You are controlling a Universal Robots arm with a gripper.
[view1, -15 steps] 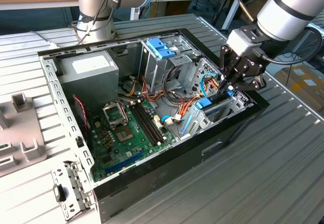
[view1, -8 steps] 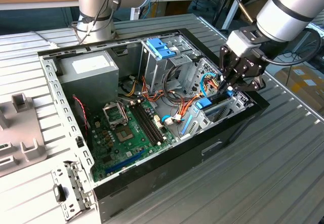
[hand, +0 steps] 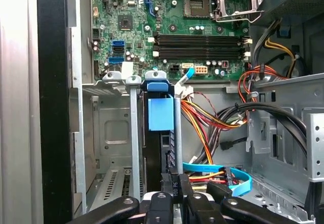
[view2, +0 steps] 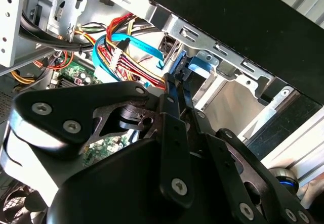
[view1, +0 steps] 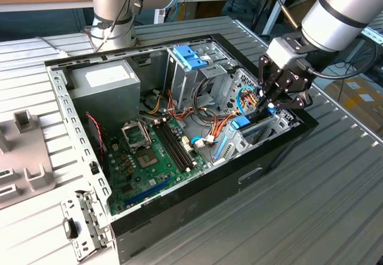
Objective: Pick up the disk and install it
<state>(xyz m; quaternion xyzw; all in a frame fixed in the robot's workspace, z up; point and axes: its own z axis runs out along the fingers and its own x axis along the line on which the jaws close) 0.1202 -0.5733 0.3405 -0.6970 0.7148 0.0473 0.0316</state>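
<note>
Right at the wrist, the gripper (hand: 174,191) has its black fingers (view2: 174,102) drawn together on the near edge of the disk (hand: 161,114), which stands on edge inside the drive cage (hand: 109,128) at the corner of the open computer case (view1: 179,211); in the exterior view the gripper (view1: 267,104) sits low over that same corner with the disk's blue tab (view1: 240,122) just below it. The pinch looks narrow, taken on a thin edge, so any sideways drift of the arm could let the disk twist between the pads or slip free before it is fully seated. Just beside the fingers, the flat light-blue cables (hand: 217,169) and the red, orange and yellow wire bundle (hand: 202,123) crowd the slot; a finger link could snag one and drag a connector loose. The cage's metal rails (hand: 132,107) flank the carrier closely, and a slight tilt would probably jam the plastic frame against them rather than let it slide. Farther on, the motherboard (hand: 167,21) with its memory slots (hand: 200,39) lies beyond the cage, and a disk dropped that way could strike it. Farthest, in the exterior view, the power supply (view1: 108,79) and a second blue-tabbed bay (view1: 191,57) stand well apart from the work and seem at no risk.
</note>
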